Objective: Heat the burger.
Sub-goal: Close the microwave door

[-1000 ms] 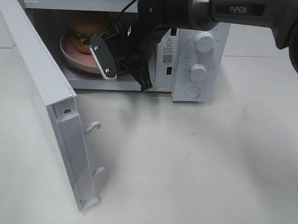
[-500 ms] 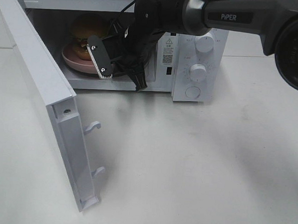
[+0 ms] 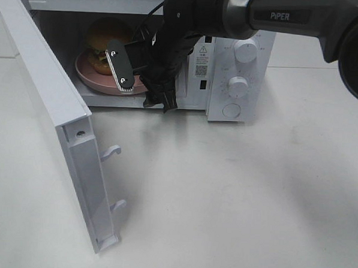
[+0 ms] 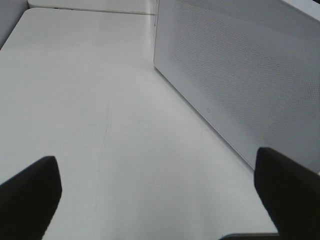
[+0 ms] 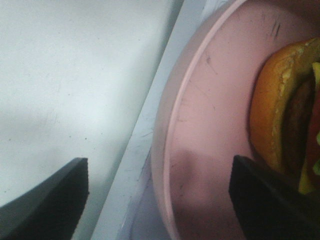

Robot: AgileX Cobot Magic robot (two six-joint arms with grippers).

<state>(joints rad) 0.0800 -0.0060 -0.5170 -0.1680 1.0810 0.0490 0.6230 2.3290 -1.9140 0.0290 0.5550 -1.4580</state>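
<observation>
Burger (image 3: 106, 37) placement looks done; heating has not begun. Nearest, the flat white door (image 3: 48, 103) hangs wide and needs shutting. The left gripper (image 4: 157, 182) hovers over the bare table (image 4: 100, 100), jaws apart. At the microwave (image 3: 242, 65) mouth the right gripper (image 3: 147, 96) is spread, clamping nothing. Behind it, the glossy, domed burger sits on a smooth round pink plate (image 3: 86, 75) inside.

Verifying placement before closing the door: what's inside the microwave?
The burger on a pink plate, with the right gripper open at the plate's front edge. The arm hides the cavity's right side and part of the plate.
</observation>
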